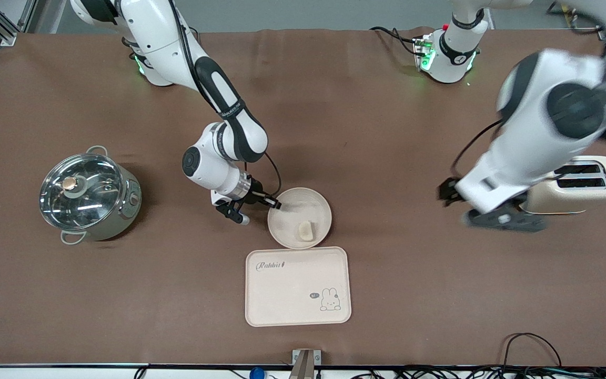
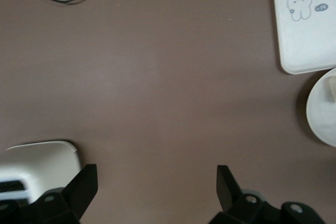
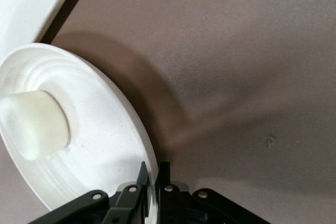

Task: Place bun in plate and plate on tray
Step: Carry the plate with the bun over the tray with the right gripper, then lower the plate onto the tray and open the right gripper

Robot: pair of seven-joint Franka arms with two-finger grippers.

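The round cream plate [image 1: 300, 210] sits on the brown table, touching the tray's [image 1: 298, 287] edge that faces the robots. The bun [image 1: 305, 230] lies in the plate on the side toward the tray. My right gripper [image 1: 276, 204] is shut on the plate's rim at the side toward the right arm's end; in the right wrist view the rim [image 3: 152, 166] stands between the fingers, with the bun [image 3: 34, 124] in the dish. My left gripper [image 1: 484, 210] hangs open and empty over bare table beside the toaster; its fingers [image 2: 84, 187] are wide apart.
A steel pot with a glass lid [image 1: 88, 193] stands toward the right arm's end. A cream toaster [image 1: 582, 184] stands toward the left arm's end, under the left arm. Cables run along the table's front edge.
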